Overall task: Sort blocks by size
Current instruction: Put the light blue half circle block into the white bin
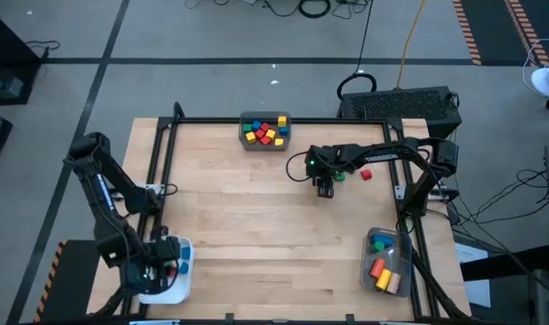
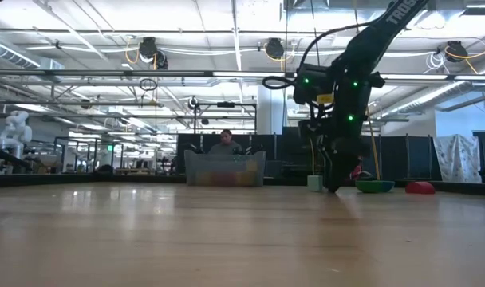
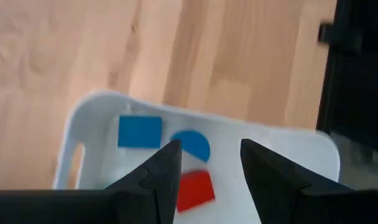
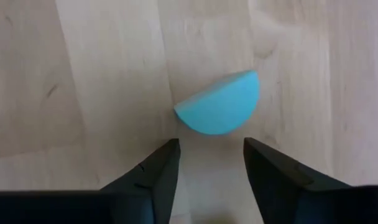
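The right gripper (image 1: 324,190) hung low over the table (image 1: 238,226), a little toward one o'clock of its centre, with its fingers (image 4: 153,177) parted and nothing between them. In the right wrist view a cyan half-disc block (image 4: 219,103) lay flat on the wood just ahead of the fingertips, not touched by them. In the high view a green block (image 1: 340,176) lay just at two o'clock of this gripper, and a red block (image 1: 366,174) a little farther out at three o'clock. The low view showed the right gripper (image 2: 333,182) nearly down at the tabletop, with a green piece (image 2: 374,186) and a red piece (image 2: 420,188) beside it.

The left gripper (image 1: 162,269) stood over the white bin (image 1: 177,287) at the table's seven o'clock corner, its fingers (image 3: 158,180) parted and empty. Below it in the white bin (image 3: 102,106) lay a blue square block (image 3: 140,132), a blue rounded block (image 3: 194,143) and a red block (image 3: 195,190).

A grey bin (image 1: 247,140) at the table's twelve o'clock edge held small red, yellow and blue blocks (image 1: 265,131). A clear bin (image 1: 396,271) at the five o'clock corner held longer orange, yellow, blue and green blocks (image 1: 380,267).
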Robot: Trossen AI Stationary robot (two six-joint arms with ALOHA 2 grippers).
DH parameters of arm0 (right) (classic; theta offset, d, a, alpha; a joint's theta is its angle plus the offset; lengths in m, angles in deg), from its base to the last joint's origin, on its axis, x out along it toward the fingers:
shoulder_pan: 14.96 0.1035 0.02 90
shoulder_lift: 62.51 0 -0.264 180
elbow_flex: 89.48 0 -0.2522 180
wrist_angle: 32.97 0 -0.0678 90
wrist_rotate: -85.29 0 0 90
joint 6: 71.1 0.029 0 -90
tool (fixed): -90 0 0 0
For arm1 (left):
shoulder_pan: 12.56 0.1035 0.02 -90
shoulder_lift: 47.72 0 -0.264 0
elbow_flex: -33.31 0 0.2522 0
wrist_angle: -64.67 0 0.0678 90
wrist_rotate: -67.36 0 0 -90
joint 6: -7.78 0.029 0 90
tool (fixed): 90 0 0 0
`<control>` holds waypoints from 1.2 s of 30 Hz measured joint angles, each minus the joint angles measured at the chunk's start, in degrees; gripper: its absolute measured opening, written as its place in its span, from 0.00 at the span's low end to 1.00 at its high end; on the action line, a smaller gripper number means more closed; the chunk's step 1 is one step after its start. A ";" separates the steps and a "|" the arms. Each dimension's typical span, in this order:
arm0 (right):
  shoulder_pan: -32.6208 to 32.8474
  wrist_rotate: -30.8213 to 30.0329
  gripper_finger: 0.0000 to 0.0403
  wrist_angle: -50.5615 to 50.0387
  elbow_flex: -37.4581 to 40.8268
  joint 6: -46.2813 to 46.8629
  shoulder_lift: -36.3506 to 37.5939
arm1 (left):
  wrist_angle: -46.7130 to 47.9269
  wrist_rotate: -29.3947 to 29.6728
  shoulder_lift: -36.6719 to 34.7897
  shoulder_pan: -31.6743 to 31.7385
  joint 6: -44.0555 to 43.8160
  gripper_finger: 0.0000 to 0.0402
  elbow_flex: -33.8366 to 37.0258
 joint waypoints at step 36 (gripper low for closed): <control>0.22 2.00 0.45 6.26 0.10 32.38 -0.02 | 1.57 39.83 -0.85 23.13 18.16 0.42 -0.02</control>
